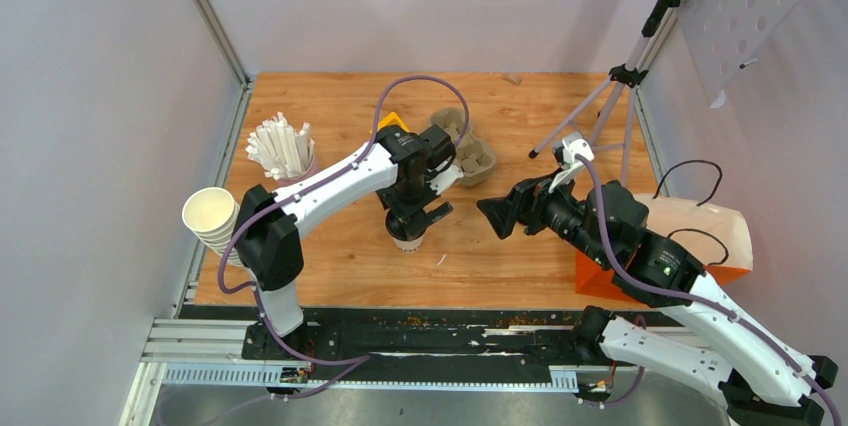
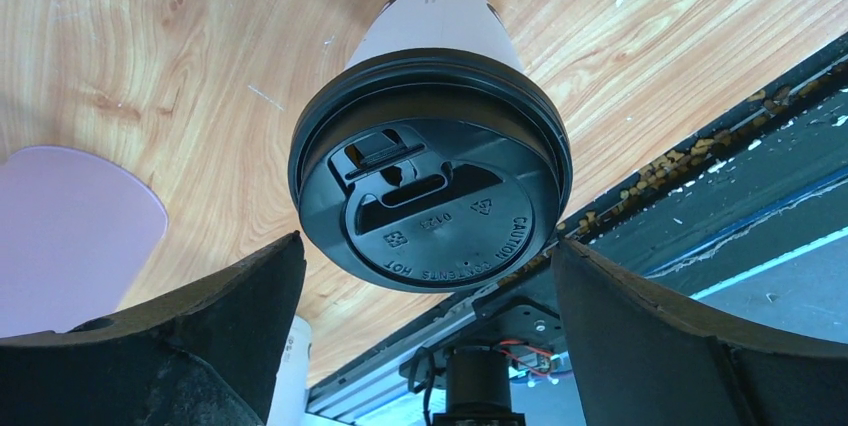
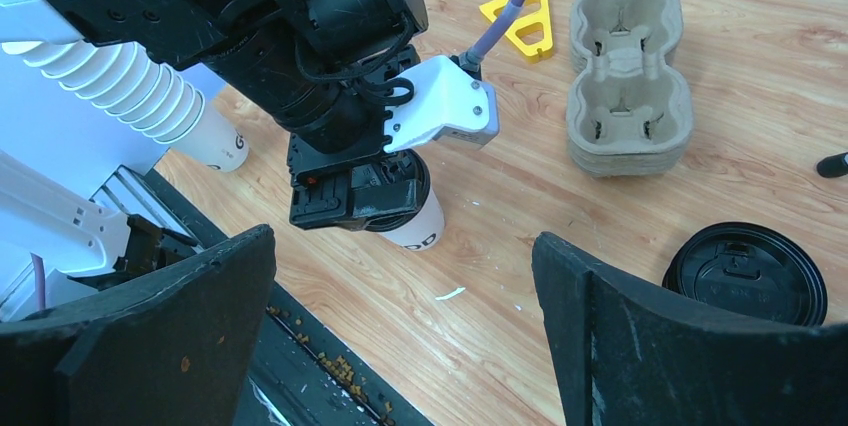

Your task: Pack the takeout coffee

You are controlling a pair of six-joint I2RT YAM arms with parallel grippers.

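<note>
One takeout coffee, a white paper cup (image 1: 407,239) with a black lid (image 2: 430,181), stands upright on the wooden table near the front middle. My left gripper (image 1: 407,218) hangs straight over it, open. In the left wrist view its fingers (image 2: 225,321) flank the lid with a gap on each side. My right gripper (image 1: 497,216) is open and empty to the right of the cup, pointing at it. In the right wrist view the cup (image 3: 418,224) shows under the left gripper (image 3: 355,196). A loose black lid (image 3: 745,271) lies on the table at the right.
A pulp cup carrier (image 1: 465,146) lies behind the cup. A holder of white straws (image 1: 283,149) and a stack of lidless cups (image 1: 212,216) sit at the left. An orange bag (image 1: 690,236) is at the right, a tripod (image 1: 610,96) behind it, and a yellow triangle (image 1: 392,121) beside the carrier.
</note>
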